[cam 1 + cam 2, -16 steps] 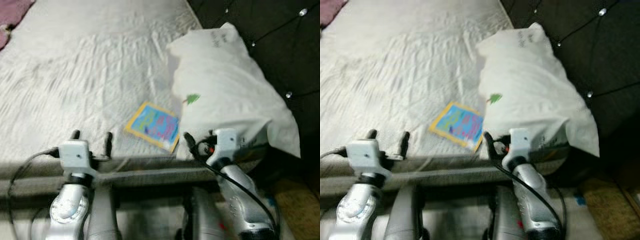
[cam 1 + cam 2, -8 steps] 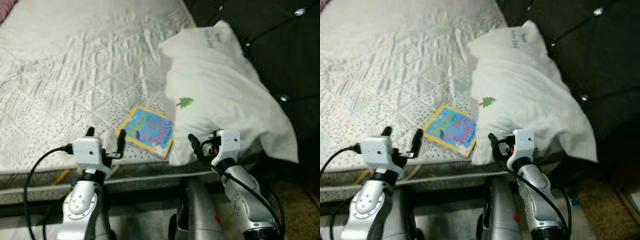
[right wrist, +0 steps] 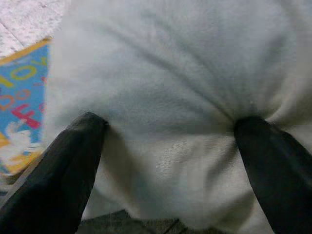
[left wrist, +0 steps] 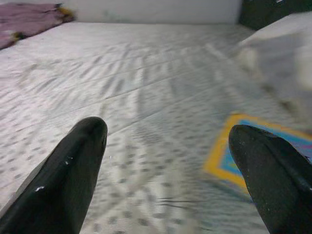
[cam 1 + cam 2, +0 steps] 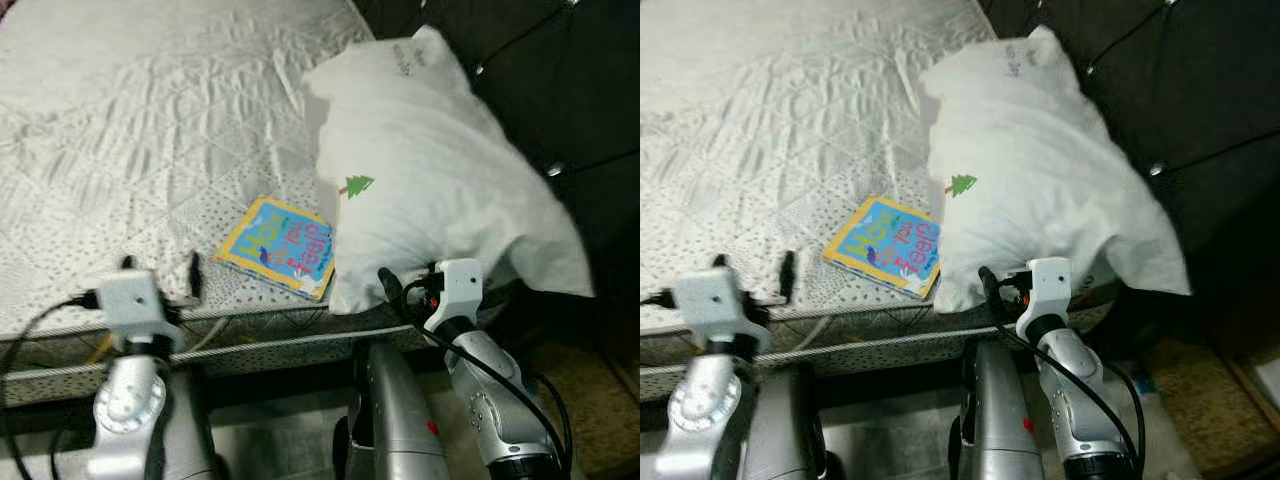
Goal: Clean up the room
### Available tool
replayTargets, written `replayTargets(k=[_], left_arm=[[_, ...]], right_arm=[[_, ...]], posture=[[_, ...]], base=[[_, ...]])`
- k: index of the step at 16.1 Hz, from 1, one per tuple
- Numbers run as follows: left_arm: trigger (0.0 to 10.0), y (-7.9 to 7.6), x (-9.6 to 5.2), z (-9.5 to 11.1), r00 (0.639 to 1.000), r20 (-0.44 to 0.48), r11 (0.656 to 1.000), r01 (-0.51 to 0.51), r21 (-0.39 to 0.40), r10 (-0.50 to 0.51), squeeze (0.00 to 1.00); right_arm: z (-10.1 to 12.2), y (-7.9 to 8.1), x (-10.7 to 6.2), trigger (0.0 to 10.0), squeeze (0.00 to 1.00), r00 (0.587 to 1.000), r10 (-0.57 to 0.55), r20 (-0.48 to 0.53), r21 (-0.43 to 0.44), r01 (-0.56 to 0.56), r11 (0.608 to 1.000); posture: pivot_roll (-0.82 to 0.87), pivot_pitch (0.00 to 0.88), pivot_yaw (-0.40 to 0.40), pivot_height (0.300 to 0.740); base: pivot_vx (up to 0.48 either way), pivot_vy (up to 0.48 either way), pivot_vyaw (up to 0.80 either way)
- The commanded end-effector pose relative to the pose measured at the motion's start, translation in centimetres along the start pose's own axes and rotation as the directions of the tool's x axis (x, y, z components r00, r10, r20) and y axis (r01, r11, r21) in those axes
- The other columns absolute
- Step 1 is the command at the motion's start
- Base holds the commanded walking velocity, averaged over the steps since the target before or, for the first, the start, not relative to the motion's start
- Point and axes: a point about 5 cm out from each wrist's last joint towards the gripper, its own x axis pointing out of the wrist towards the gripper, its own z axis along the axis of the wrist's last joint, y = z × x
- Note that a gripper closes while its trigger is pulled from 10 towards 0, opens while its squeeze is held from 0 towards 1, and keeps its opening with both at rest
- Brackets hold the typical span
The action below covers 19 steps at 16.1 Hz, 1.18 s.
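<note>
Left eye view: a bed point(image 5: 150, 120) with a white quilted mattress is lying below the camera. A white pillow point(image 5: 440, 190) with a small green tree mark is sitting at the head end, against a dark tufted headboard point(image 5: 560, 90). A colourful book point(image 5: 278, 247) (yellow border, blue cover) is lying flat on the mattress, just beside the pillow, near the bed's front edge. The left gripper point(image 5: 158, 272) is hovering over that front edge, to the left of the book, fingers apart and holding nothing. The right gripper point(image 5: 405, 285) is pressing in at the pillow's lower edge.

Right eye view: same scene. The book point(image 5: 883, 246) is touching or nearly touching the pillow point(image 5: 1040, 180); I cannot tell which.

Left wrist view: two black fingers point(image 4: 68, 180) are standing wide apart, with the mattress between them and the book point(image 4: 253, 156) near one fingertip, not touching it.

Right wrist view: the fingers point(image 3: 58, 170) are spread apart with pillow fabric point(image 3: 165, 97) bulging between them (not yet clamped). A strip of the book point(image 3: 22, 102) is showing beside the pillow.
</note>
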Motion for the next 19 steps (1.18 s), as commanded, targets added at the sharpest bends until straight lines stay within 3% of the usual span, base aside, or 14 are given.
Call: replayTargets(k=[1,3,5,7,10,13,19], left_arm=[[10.0,0.9,0.1,-0.5,0.999,-0.031,0.999,-0.044,-0.001,0.044,0.00],[10.0,1.9,0.7,-0.8,0.995,-0.049,0.996,-0.087,-0.015,0.086,0.00],[10.0,3.3,1.2,-1.1,0.985,-0.073,0.987,-0.158,-0.011,0.156,0.00],[10.0,4.4,1.8,-1.3,0.977,-0.079,0.981,-0.196,0.001,0.196,0.00],[10.0,5.6,3.3,-2.4,0.960,-0.151,0.972,-0.236,0.009,0.235,0.00],[10.0,5.5,5.9,-2.5,0.964,-0.190,0.979,-0.198,-0.036,0.188,0.00],[10.0,4.5,8.0,-2.2,0.982,-0.167,0.993,-0.100,-0.055,0.090,0.00]], right_arm=[[-0.3,-1.2,-0.5,10.0,0.00,0.999,-0.044,-0.016,-0.002,0.044,0.999],[0.1,-2.8,-1.0,10.0,0.00,0.996,-0.091,-0.007,-0.050,0.091,0.995],[-0.1,-5.8,-2.5,10.0,0.00,0.981,-0.194,-0.021,-0.142,0.189,0.972],[-0.4,-7.7,-3.9,10.0,0.00,0.966,-0.256,-0.038,-0.189,0.244,0.951],[-0.8,-9.2,-5.6,10.0,0.00,0.942,-0.329,-0.059,-0.187,0.313,0.931],[1.1,-7.9,-7.1,10.0,0.00,0.961,-0.277,-0.019,-0.171,0.270,0.947],[2.5,-5.3,-9.3,10.0,0.00,0.973,-0.230,-0.018,-0.170,0.224,0.960]], posture=[[-0.05,0.173,-0.079,0.461],[-0.06,0.179,-0.081,0.461],[-0.08,0.196,-0.089,0.461],[-0.10,0.215,-0.098,0.461],[-0.13,0.237,-0.107,0.461],[-0.17,0.267,-0.121,0.461],[-0.22,0.289,-0.125,0.461]], base=[[0.000,0.000,0.00],[0.000,0.000,0.00],[0.000,0.000,0.00],[0.000,0.000,0.00],[0.000,0.000,0.00],[0.000,0.000,0.00],[0.000,0.000,0.00]])
